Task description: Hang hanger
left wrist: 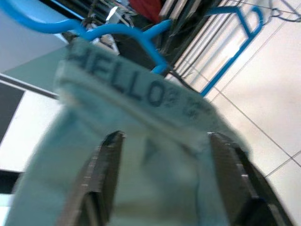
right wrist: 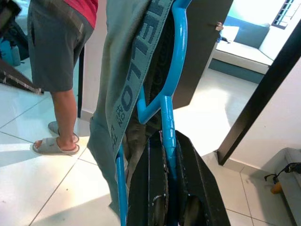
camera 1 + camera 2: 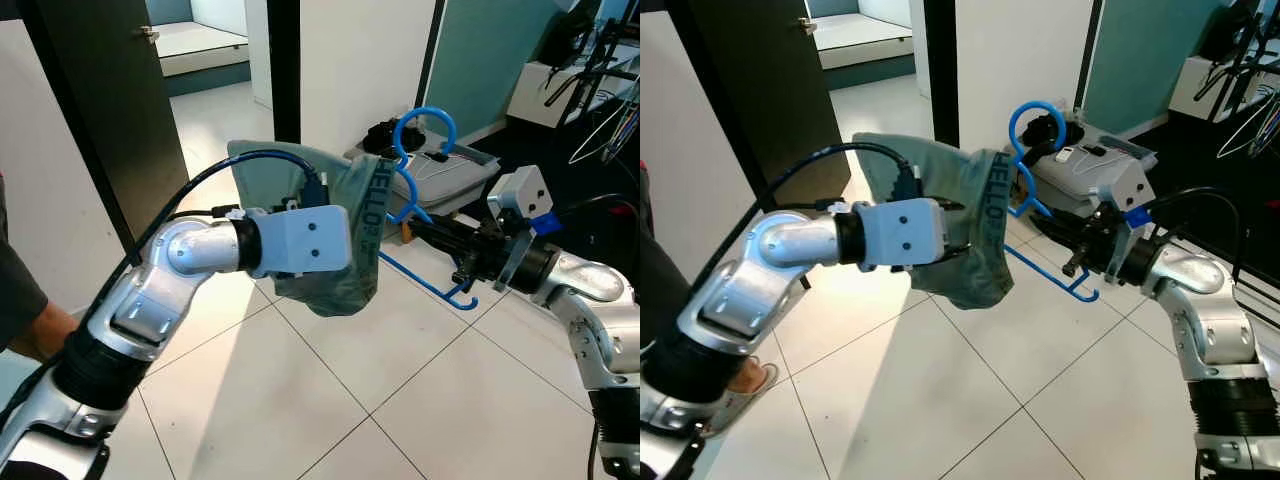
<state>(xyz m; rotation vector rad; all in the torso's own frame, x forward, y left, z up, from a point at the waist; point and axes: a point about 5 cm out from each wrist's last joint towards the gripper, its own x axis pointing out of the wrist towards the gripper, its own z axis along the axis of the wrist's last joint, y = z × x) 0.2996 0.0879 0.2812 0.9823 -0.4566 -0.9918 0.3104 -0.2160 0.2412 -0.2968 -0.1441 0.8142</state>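
Hanger: clamped in your right gripper, garment draped between your left gripper's parted jaws; hanging remains.

My left gripper has its two black fingers spread against a grey-green cloth whose band reads HELLO. A blue hanger runs behind it, above white floor tiles.

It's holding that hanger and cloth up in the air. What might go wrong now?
The green garment drapes loosely over the blue hanger, so it may slide off if tilted. The right gripper clamps just one thin bar, so the hanger might twist. The left gripper, open around the cloth, might snag it. A person stands close by.
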